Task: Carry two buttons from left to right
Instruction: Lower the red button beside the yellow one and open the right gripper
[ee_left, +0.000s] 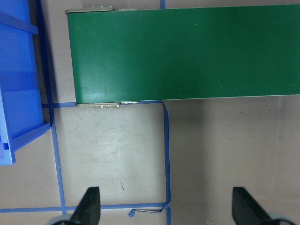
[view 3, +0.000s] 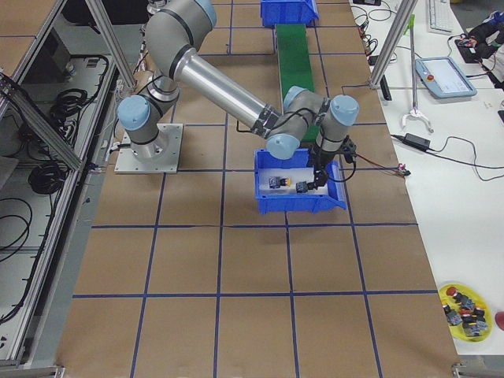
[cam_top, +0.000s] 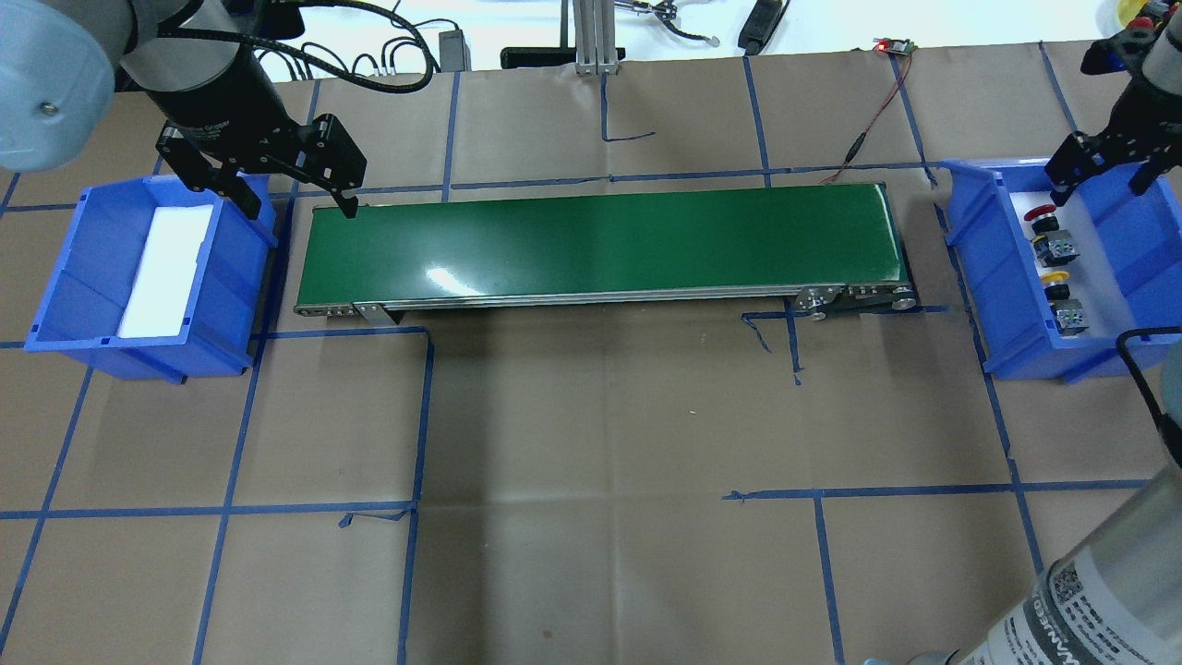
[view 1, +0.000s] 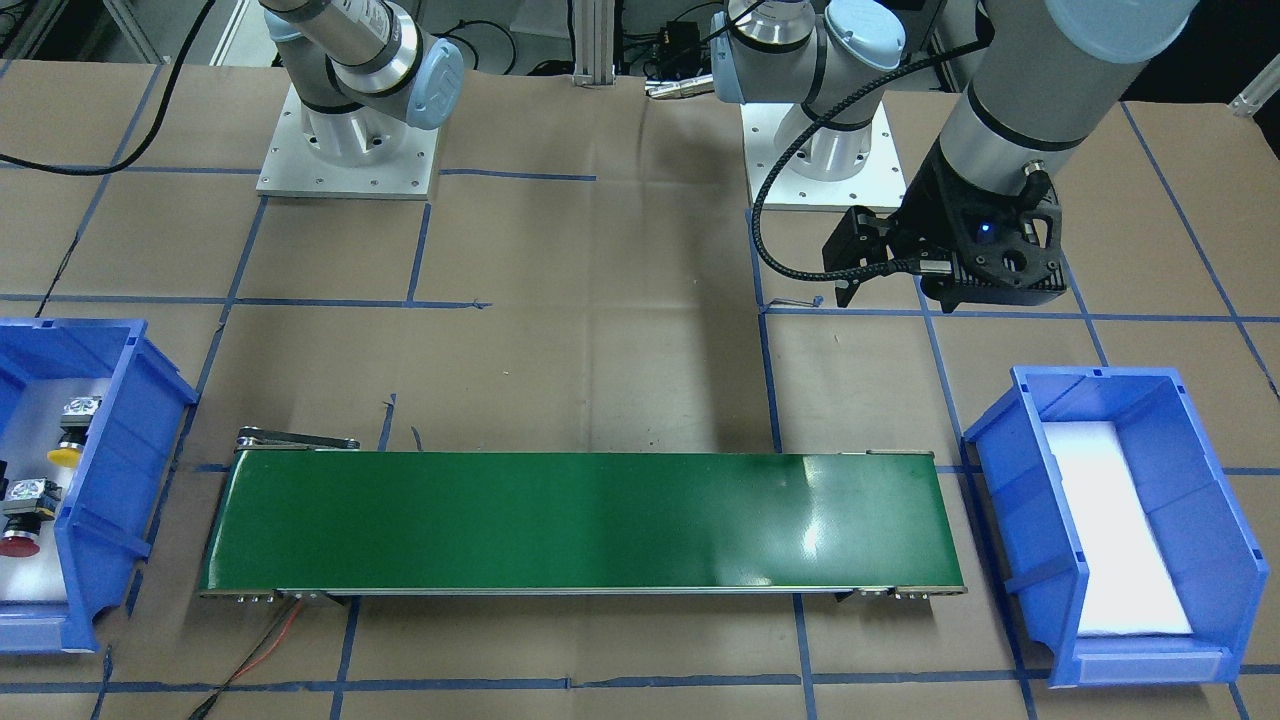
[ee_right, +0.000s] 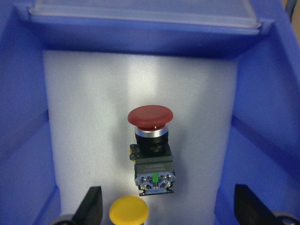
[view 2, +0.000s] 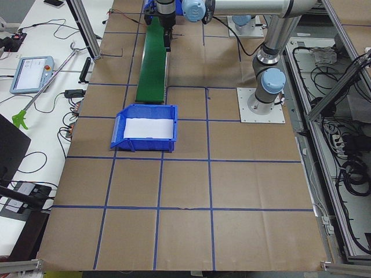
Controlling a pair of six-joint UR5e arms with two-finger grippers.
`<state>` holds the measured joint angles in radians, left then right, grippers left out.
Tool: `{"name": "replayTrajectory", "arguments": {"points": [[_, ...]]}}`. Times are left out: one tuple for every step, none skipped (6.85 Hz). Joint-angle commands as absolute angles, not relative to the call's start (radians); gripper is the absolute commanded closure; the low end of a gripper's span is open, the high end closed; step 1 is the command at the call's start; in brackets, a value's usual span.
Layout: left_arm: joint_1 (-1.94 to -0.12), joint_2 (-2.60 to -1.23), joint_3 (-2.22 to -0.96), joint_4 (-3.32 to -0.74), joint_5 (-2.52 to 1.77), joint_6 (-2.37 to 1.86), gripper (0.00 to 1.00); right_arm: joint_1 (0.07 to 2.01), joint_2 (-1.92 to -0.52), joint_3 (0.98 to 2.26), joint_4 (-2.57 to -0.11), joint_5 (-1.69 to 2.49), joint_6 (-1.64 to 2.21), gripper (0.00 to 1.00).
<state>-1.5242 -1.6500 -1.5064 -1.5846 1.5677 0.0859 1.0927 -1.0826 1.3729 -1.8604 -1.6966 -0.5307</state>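
Observation:
The red-capped button [ee_right: 150,117] and the yellow-capped button [ee_right: 129,210] lie on white foam in the blue bin [cam_top: 979,240] at my right. Both also show in the overhead view, red [cam_top: 1045,220] and yellow [cam_top: 1055,277]. My right gripper [ee_right: 171,206] is open and empty, hovering over this bin above the two buttons; it also shows in the overhead view [cam_top: 1099,180]. My left gripper [cam_top: 295,199] is open and empty, above the paper beside the long edge of the green conveyor belt [cam_top: 600,240], near its left end.
The left blue bin holds only a white foam pad [cam_top: 166,268]. The belt runs between the two bins. Red and black wires [cam_top: 873,111] lie beyond the belt's right end. Brown paper with blue tape lines covers the table.

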Motion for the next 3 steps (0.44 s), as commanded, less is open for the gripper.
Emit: {"name": "replayTrajectory", "arguments": {"points": [[-1.525, -1.651, -1.506, -1.585, 1.568, 0.086, 0.00, 1.152, -1.214, 1.336, -1.839, -1.689, -0.439, 0.00], [-1.525, -1.651, -1.506, -1.585, 1.568, 0.086, 0.00, 1.202, -1.264, 1.336, -1.833, -1.672, -0.338, 0.00], [-1.525, -1.651, -1.506, -1.585, 1.568, 0.086, 0.00, 1.282, -1.311, 1.338, -1.786, -1.619, -0.190, 0.00]]}}
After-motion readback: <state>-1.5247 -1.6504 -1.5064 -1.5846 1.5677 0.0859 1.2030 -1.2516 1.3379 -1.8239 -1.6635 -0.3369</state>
